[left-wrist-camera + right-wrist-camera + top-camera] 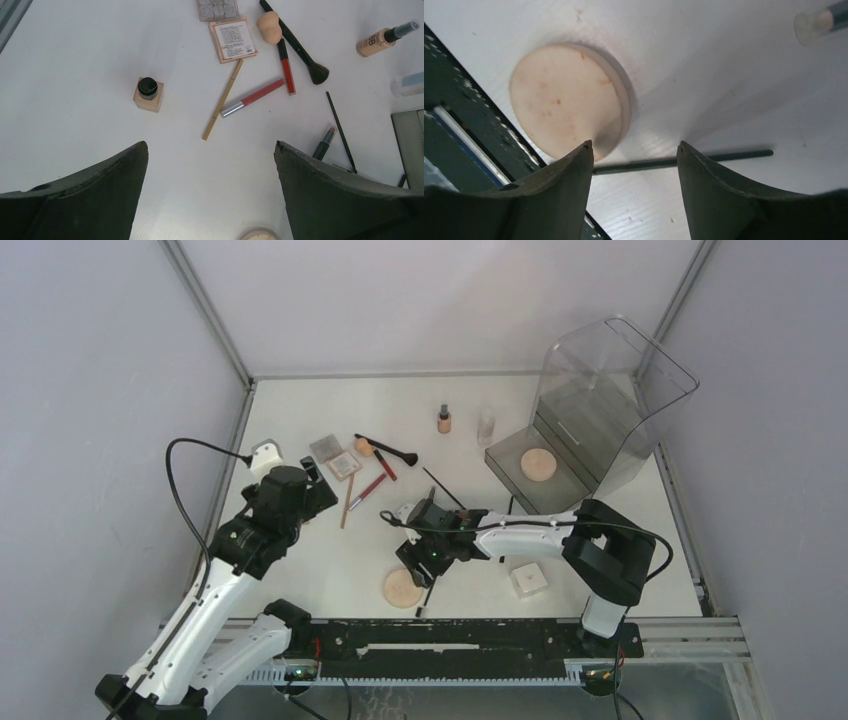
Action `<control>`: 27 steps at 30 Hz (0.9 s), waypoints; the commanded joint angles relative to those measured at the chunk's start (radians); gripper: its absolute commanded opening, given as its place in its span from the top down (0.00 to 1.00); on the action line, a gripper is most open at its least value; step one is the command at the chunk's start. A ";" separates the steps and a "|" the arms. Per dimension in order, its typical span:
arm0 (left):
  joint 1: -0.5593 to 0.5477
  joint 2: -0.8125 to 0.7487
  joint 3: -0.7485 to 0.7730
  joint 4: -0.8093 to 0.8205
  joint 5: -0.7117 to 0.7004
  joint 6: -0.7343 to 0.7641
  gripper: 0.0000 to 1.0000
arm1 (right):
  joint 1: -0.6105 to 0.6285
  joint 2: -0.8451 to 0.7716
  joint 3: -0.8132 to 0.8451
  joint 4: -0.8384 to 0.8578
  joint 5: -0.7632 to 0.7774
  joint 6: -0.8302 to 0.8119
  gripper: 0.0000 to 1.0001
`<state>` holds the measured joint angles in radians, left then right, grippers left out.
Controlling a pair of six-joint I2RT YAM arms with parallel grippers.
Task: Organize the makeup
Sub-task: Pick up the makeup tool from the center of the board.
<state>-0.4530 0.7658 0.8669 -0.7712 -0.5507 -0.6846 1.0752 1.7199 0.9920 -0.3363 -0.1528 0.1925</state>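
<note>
Right claw (634,147) spread wide, empty: round puff (566,97) ahead-left of its tips, thin black stick (649,163) crosswise beneath the gap. Left claw (211,145) wide too, holding nothing; tan bottle (148,94), red lip gloss (252,96), gold pencil (223,99) ahead of it.

L arm (215,595) stretched fwd & up from base, wrist high. L gripper (210,147) tilted down, jaws wide apart, nothing btwn. R arm (530,535) bent at elbow, forearm reaching leftward, approx level. R gripper (634,147) pointing down, low over table, jaws parted, gripping nothing.
</note>
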 commanded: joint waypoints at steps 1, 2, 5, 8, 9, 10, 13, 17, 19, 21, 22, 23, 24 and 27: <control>0.005 0.003 -0.005 0.034 -0.009 -0.003 0.00 | 0.034 0.037 0.053 0.038 -0.027 0.005 0.32; 0.005 0.005 -0.006 0.036 -0.008 -0.004 0.00 | 0.042 0.046 0.058 0.037 -0.024 0.005 0.33; 0.005 0.011 -0.009 0.040 -0.007 -0.004 0.00 | 0.061 0.066 0.070 0.038 -0.037 -0.002 0.35; 0.005 0.014 -0.011 0.041 -0.006 -0.005 0.00 | 0.074 0.079 0.083 0.042 -0.045 -0.006 0.41; 0.005 0.014 -0.014 0.042 -0.006 -0.006 0.00 | 0.076 0.087 0.089 0.041 -0.046 -0.009 0.43; 0.005 0.013 -0.017 0.043 -0.005 -0.006 0.00 | 0.077 0.096 0.096 0.038 -0.049 -0.011 0.46; 0.004 0.010 -0.022 0.046 -0.005 -0.005 0.00 | 0.078 0.118 0.122 0.034 -0.042 -0.013 0.62; 0.005 0.012 -0.022 0.046 -0.008 -0.003 0.00 | 0.075 0.125 0.148 0.037 -0.012 -0.007 1.00; 0.004 0.010 -0.020 0.044 -0.015 0.001 0.00 | 0.068 0.114 0.160 0.038 -0.003 -0.003 1.00; 0.005 0.007 -0.016 0.044 -0.022 0.007 0.00 | 0.057 0.088 0.164 0.045 0.013 0.007 1.00; 0.005 0.007 -0.014 0.044 -0.024 0.008 0.00 | 0.048 0.061 0.164 0.047 0.025 0.013 1.00; 0.005 0.008 -0.009 0.043 -0.027 0.008 0.00 | 0.038 0.038 0.165 0.049 0.039 0.018 1.00; 0.005 0.009 -0.006 0.043 -0.031 0.008 0.00 | 0.028 0.010 0.163 0.049 0.059 0.022 1.00; 0.005 0.013 0.005 0.044 -0.040 0.037 0.00 | -0.017 -0.069 0.160 0.047 0.120 0.035 1.00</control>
<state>-0.4530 0.7811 0.8635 -0.7643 -0.5571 -0.6788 1.1122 1.7897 1.1103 -0.3294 -0.1333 0.1940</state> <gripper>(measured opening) 0.998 0.008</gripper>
